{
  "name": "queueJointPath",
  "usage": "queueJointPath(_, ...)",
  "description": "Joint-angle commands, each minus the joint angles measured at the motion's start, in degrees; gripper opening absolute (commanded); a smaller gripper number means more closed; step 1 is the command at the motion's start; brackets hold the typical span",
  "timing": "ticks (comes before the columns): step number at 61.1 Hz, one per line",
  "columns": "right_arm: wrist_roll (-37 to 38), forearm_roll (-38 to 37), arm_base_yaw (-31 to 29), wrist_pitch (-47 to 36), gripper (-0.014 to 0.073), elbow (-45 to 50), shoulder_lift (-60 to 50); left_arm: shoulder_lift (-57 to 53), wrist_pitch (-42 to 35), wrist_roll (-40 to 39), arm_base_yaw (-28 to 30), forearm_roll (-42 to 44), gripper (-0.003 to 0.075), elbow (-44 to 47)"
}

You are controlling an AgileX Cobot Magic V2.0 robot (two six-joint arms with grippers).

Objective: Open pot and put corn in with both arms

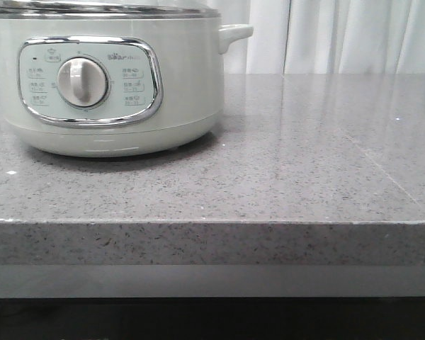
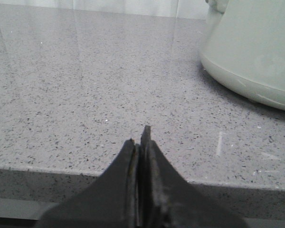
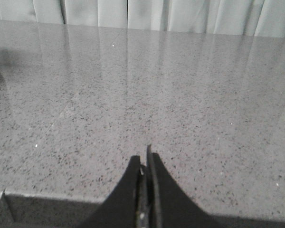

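Observation:
The pale grey-green pot stands on the grey counter at the far left, its round dial facing me and its chrome-rimmed lid on. Part of the pot's lower wall shows in the left wrist view. The corn is out of view. My left gripper is shut and empty, low over the counter's front edge, apart from the pot. My right gripper is shut and empty over the counter's front edge. Neither gripper shows in the front view.
The speckled grey counter runs to the right of the pot, with its front edge near me. White curtains hang behind it. A seam line crosses the counter at the right.

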Motion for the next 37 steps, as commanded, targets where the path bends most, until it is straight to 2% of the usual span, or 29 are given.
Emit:
queueJointPath(1, 0.13, -0.61, -0.37, 0.07, -0.0059, -0.19, -2.92, -1.46, -4.76, -0.53, 0.02, -0.68, -0.0018, -0.05)
queueJointPath(37, 0.07, -0.61, -0.37, 1.07, -0.0059, -0.19, -3.75, -1.34, -4.76, -0.53, 0.02, -0.68, -0.0018, -0.05)
